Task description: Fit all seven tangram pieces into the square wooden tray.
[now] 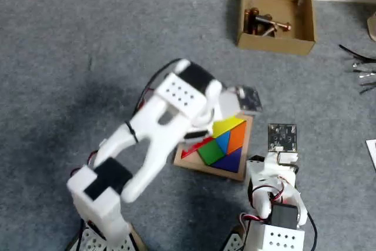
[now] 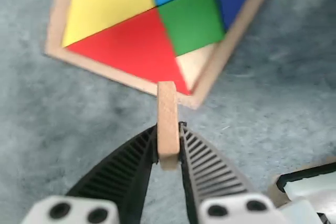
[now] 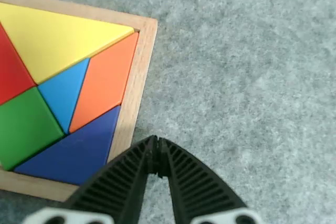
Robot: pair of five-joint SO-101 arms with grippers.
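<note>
Left end effector (image 2: pixel 168 127) grips a plain wooden piece (image 2: pixel 167 109) on edge beside the tray's (image 2: pixel 240 34) bare corner gap (image 2: pixel 193 68), seemingly poised to fill it.

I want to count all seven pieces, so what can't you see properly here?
- High view: the left arm covers part of the tray.
- Left wrist view: the tan piece in the jaws shows edge-on, shape unclear.
- High view: the things in the box are too small.

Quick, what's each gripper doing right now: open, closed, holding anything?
Left gripper: closed on a tan wooden piece.
Right gripper: closed, holding nothing.
</note>
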